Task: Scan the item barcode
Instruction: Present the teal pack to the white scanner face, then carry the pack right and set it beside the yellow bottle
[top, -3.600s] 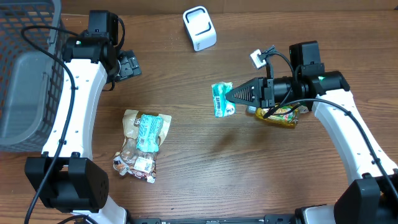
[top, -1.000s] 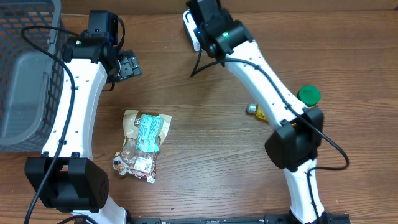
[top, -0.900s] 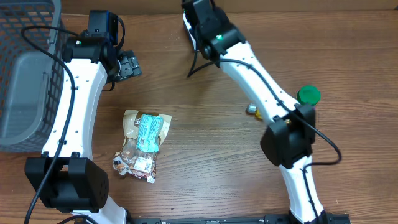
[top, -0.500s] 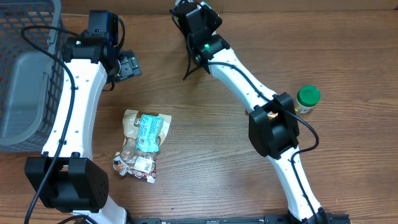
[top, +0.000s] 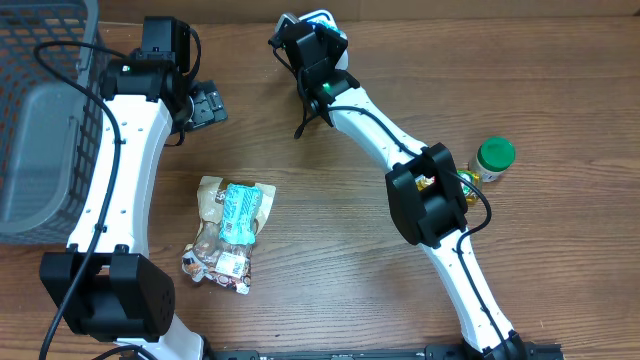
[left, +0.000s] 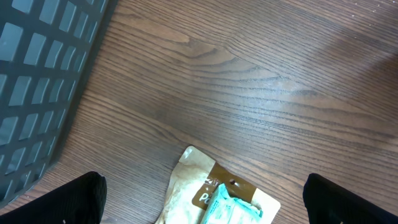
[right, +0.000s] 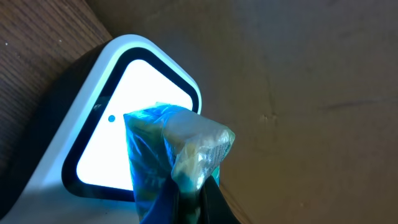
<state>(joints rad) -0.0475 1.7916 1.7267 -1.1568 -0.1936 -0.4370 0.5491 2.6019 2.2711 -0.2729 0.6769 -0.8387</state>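
Wood-grain tabletop, far edge: we catch the scan itself in hand. The right arm's jaws are clamped tight on a blue-green wrapped packet, lifted clear of the wood and held just in front of the white scanner, whose window glows bright behind it. Whether packet and glass touch, we cannot tell. The left arm's jaws stand fully spread and empty, hovering beside the grey basket, with a tan snack pouch lying flat on the tabletop nearby. A green-lidded jar sits well apart on the right. We judge the item is being presented but the read is not yet sure: no barcode shows on the face turned to the wrist camera. The next move, as we see it, calls for carrying the packet away from the lit window and down to the tabletop by the yellow bottle — and a loosening of the grip.
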